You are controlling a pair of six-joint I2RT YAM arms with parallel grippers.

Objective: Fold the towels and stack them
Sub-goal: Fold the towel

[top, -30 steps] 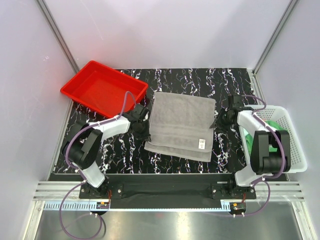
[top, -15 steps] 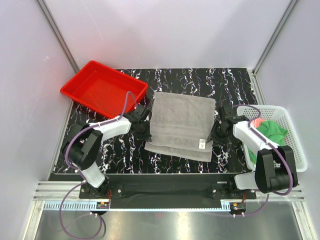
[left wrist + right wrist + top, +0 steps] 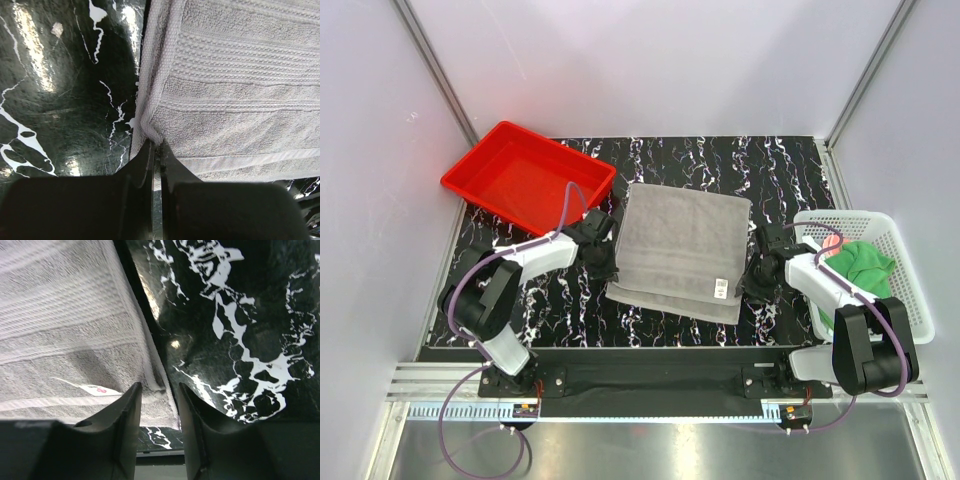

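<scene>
The desk (image 3: 700,160) carries the grey towel (image 3: 680,240) at its middle, folded at least once with two layers showing along the near edge. The task looks barely begun: nothing is stacked, and the white mesh basket (image 3: 920,320) at the right holds the green towel (image 3: 865,262) and a sliver of the salmon-pink towel (image 3: 835,245), whatever else lies in it being hidden. The left hand (image 3: 156,146) is pinched tight on the grey towel's near-left corner, while the right hand (image 3: 159,390) stands partly parted astride the right edge by the small label (image 3: 723,288), not yet gripping.
</scene>
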